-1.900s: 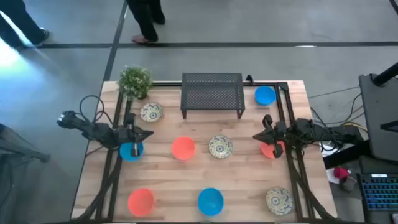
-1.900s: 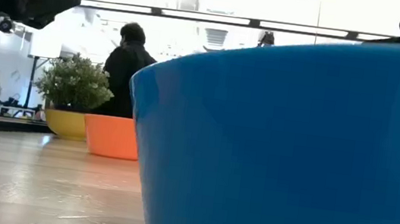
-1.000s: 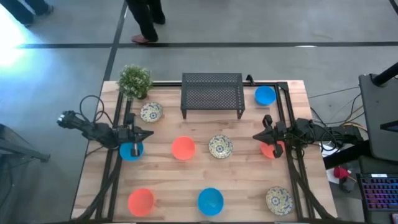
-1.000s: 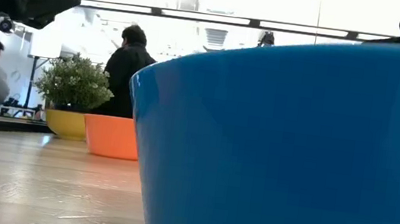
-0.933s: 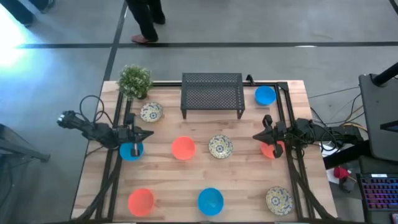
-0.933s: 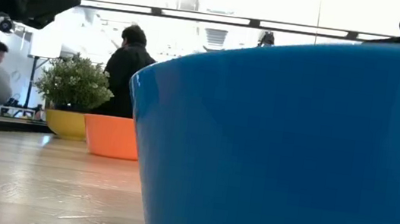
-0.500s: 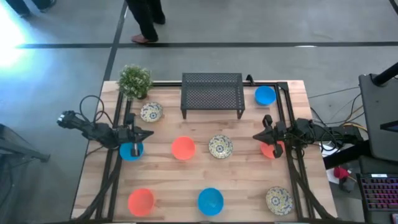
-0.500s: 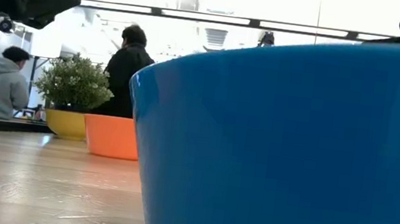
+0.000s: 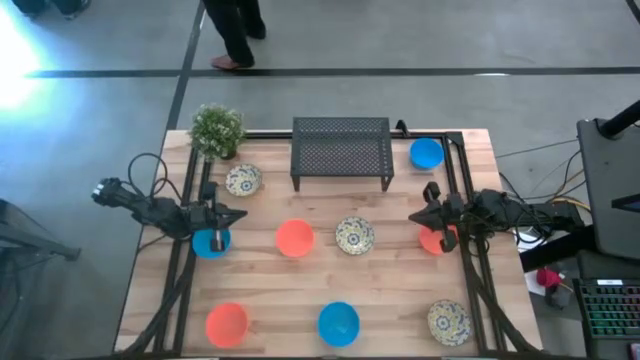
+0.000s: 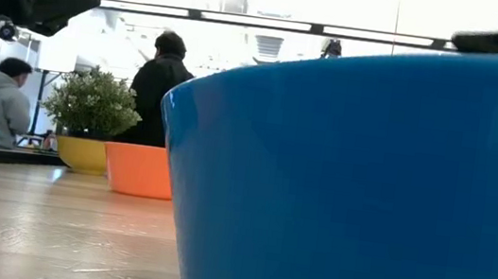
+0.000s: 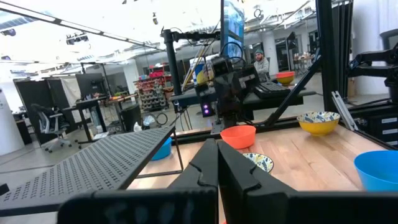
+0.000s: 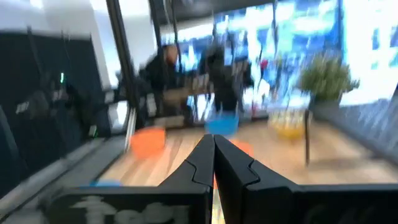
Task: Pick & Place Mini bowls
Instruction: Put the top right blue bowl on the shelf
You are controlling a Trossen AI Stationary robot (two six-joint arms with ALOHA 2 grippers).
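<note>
Several mini bowls stand apart on the wooden table. A blue bowl (image 9: 210,242) lies under my left gripper (image 9: 243,215). An orange bowl (image 9: 436,240) lies under my right gripper (image 9: 412,219). An orange bowl (image 9: 294,238) and a patterned bowl (image 9: 354,235) sit mid-table, and a blue bowl (image 9: 338,323) stands at the near edge and fills the low view (image 10: 366,192). Both grippers hang level above the table, pointing toward the middle. Each is shut with nothing between its fingers, as its wrist view shows: left gripper (image 11: 217,149), right gripper (image 12: 213,142).
A black mesh rack (image 9: 341,150) stands at the far middle, with a potted plant (image 9: 217,130) at the far left corner. More bowls sit near the corners and beside the plant. Black frame rails (image 9: 462,190) run along both table sides. People are in the room beyond.
My right gripper has tipped its fingertips up a little while staying in place. My left gripper has kept still. No bowl has moved. A person in the room behind the table has shifted.
</note>
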